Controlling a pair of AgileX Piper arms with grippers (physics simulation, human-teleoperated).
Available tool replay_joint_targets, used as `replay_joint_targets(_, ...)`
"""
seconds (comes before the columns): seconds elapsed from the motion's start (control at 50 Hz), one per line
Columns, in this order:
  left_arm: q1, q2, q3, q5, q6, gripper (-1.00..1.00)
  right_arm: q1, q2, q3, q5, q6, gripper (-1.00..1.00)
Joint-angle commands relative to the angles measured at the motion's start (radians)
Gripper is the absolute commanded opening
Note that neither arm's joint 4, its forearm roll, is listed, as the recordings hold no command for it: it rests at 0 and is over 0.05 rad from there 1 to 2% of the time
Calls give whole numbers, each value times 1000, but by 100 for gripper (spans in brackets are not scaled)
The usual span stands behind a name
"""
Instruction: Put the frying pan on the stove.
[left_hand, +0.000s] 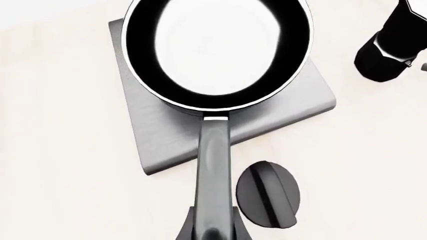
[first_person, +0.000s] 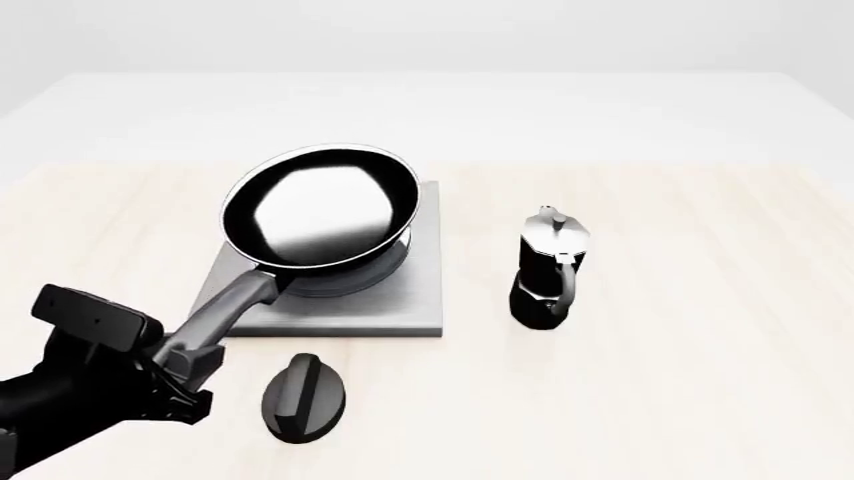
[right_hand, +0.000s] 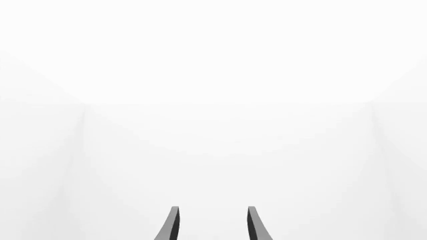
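Left gripper (first_person: 187, 362) clamps the frying pan (first_person: 320, 208) handle, pan over the stove (first_person: 414, 300); lower it level, centred on the rings, before letting go. Right gripper (right_hand: 211, 225) spread, idle

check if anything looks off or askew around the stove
Mostly tidy. The frying pan sits over the stove but looks tilted, handle end lower, with the left gripper shut on the handle. The stove's knob is in its place beside the plate. The moka pot stands upright.
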Motion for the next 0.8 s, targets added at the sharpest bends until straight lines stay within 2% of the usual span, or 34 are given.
replay_joint_targets(0.02,4,-10,-12,-21,7,-100,2,0,-2,1,-1,100)
replay_joint_targets(0.42,17,22,-1,-55,8,-100,2,0,-2,2,-1,100)
replay_joint_targets(0.44,17,20,-1,-54,8,100,2,0,-1,2,-1,100)
replay_joint_targets(0.8,10,11,-15,-30,7,100,4,0,-2,4,0,100)
